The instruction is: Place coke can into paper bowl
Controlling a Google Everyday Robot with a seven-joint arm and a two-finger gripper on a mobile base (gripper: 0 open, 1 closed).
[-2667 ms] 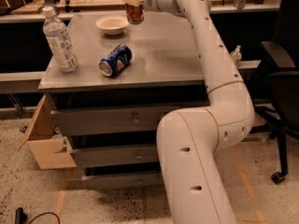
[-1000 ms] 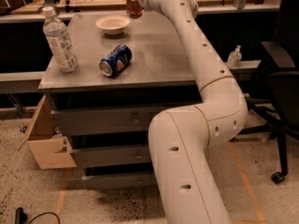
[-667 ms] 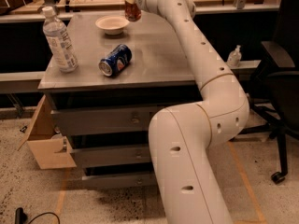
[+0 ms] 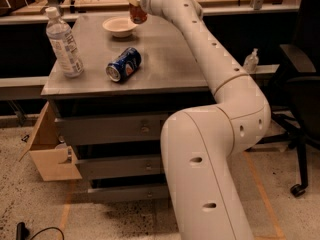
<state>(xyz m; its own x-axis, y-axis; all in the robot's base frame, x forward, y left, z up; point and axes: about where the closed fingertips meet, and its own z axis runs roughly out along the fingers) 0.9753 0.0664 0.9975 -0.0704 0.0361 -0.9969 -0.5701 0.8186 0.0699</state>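
The paper bowl (image 4: 119,26) is cream-white and stands at the back of the grey cabinet top (image 4: 170,59). My gripper (image 4: 136,3) is at the far end of the long white arm, just right of the bowl and above its right rim. It is shut on the coke can (image 4: 138,14), a red-orange can held upright in the air, its base a little above the bowl's rim level. The can's top is hidden by the gripper.
A blue Pepsi can (image 4: 124,64) lies on its side in the middle of the top. A clear water bottle (image 4: 63,43) stands at the left edge. A black office chair (image 4: 300,94) is to the right. A cardboard box (image 4: 50,149) sits low on the left.
My gripper has carried the coke can leftward and slightly down, from right of the bowl toward its right rim. The bowl, Pepsi can and bottle have not moved.
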